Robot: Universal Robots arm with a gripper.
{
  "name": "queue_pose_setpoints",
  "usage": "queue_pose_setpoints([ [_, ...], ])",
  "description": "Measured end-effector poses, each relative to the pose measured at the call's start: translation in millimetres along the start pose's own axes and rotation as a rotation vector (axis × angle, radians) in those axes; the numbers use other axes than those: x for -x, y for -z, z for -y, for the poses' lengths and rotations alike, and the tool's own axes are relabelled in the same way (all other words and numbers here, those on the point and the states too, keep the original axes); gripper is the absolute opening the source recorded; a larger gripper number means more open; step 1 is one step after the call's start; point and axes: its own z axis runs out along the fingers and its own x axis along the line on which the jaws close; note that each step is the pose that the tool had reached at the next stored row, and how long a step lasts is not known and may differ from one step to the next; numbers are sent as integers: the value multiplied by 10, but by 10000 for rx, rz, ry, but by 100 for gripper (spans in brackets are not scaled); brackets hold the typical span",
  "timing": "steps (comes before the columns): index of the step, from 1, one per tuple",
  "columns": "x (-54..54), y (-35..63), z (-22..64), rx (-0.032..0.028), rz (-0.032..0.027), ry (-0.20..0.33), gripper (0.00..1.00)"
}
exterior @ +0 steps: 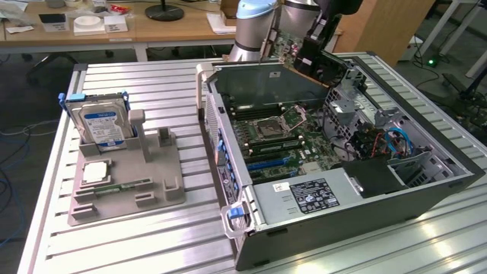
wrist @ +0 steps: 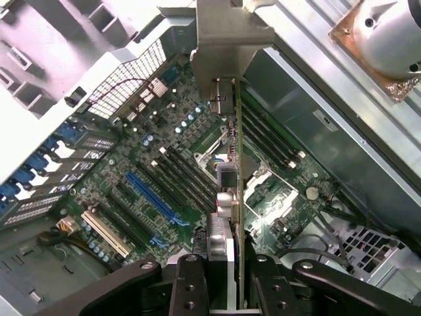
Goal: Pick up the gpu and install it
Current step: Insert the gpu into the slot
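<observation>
The gripper (wrist: 227,284) is pinching the gpu (wrist: 227,201) near the middle of its length, its two dark fingers pressed against the card's faces. In the wrist view the card runs edge-on away from them to its metal bracket (wrist: 227,46). In the exterior view the gpu (exterior: 288,47) hangs in the air above the back corner of the open computer case (exterior: 357,222), touching nothing and not yet seated. The first risk, as I judge it, is the grip: a thin flat card held near its middle can pivot or slide if it meets resistance. Below lies the motherboard (wrist: 164,151), where the blue expansion slot (wrist: 154,197) sits off to one side of the card's line and at an angle to it. A descent without realignment could put the edge connector on the memory slots (wrist: 181,174) or on the CPU socket (exterior: 278,123), which looks open and easily damaged. The bracket could also catch the case's perforated rear wall (wrist: 128,79) and lever the card crooked. Pressing on a half-entered connector would load the slot unevenly. The hard drive (exterior: 102,123) in its grey holder (exterior: 129,177) on the tabletop (exterior: 152,240) stands well apart from the case and out of the way.
</observation>
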Motion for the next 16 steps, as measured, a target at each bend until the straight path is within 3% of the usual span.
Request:
queue_pose_setpoints([
  [9, 0, -4, 1, -6, -40, 838, 28],
  [11, -1, -6, 1, -62, -2, 1047, 28],
  [16, 0, -13, 2, -259, 162, 1558, 28],
])
